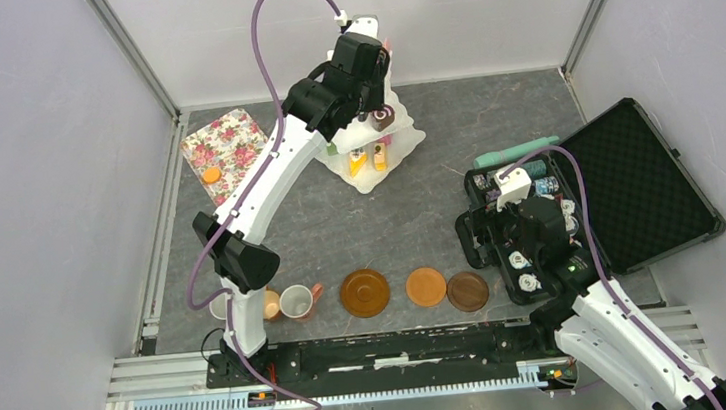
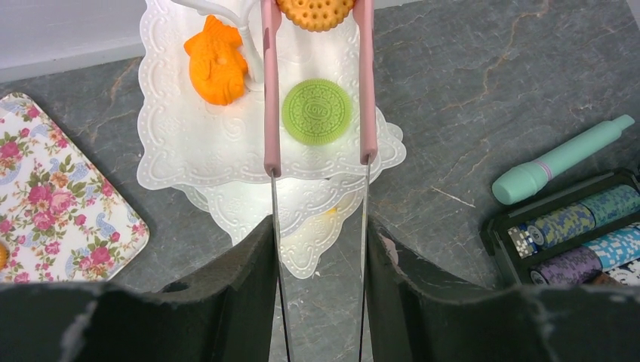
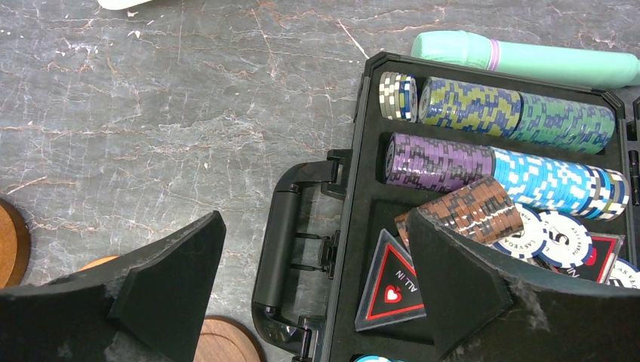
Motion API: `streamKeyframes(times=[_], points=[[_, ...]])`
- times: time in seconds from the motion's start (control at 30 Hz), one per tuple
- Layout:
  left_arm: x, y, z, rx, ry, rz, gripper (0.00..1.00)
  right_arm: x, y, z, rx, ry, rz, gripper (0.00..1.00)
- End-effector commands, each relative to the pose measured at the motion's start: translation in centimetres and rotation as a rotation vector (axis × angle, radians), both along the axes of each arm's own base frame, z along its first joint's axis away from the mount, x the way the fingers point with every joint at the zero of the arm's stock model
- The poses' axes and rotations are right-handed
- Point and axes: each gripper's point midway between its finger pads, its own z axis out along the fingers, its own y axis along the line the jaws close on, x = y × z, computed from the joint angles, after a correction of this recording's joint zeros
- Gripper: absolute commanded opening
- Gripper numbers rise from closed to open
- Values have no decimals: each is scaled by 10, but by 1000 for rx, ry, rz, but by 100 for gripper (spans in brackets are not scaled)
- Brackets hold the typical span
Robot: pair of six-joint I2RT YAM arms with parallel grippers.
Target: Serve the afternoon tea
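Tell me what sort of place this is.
Likely a robot test cell, not a tearoom: bare walls with aluminium posts, a left arm and right arm bolted to a rail, and staged props like the toy-cake stand.

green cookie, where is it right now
In the left wrist view the green cookie lies on the white stand, seen between the two arms of the pink tongs, right of the orange cake.

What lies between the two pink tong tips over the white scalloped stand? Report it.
Left wrist view: a round green sandwich cookie lies on the white scalloped stand between the arms of the pink-tipped metal tongs, a tan round biscuit beyond it.
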Motion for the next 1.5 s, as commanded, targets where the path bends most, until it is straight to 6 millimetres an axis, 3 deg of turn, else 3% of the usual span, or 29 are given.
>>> streamKeyframes(times=[0.0, 0.57, 0.7, 0.9, 1.1, 1.27, 1.47], points=[[-2, 3, 36, -4, -89, -28, 49, 3, 0, 4, 8, -19, -17, 98], [-8, 4, 47, -23, -98, -45, 55, 3, 0, 4, 7, -18, -17, 98], [-12, 0, 50, -43, -93, -71, 51, 3, -1, 4, 8, -20, -19, 98], [-44, -27, 75, -185, -68, -268, 43, 3, 0, 3, 5, -18, -19, 98], [-76, -27, 87, -256, -52, -368, 42, 3, -1, 4, 7, -22, -20, 98], [-108, -12, 94, -292, -48, -415, 42, 3, 0, 6, 13, -26, -15, 98], [-143, 34, 89, -259, -84, -365, 44, 2, 2, 5, 17, -25, -8, 98]])
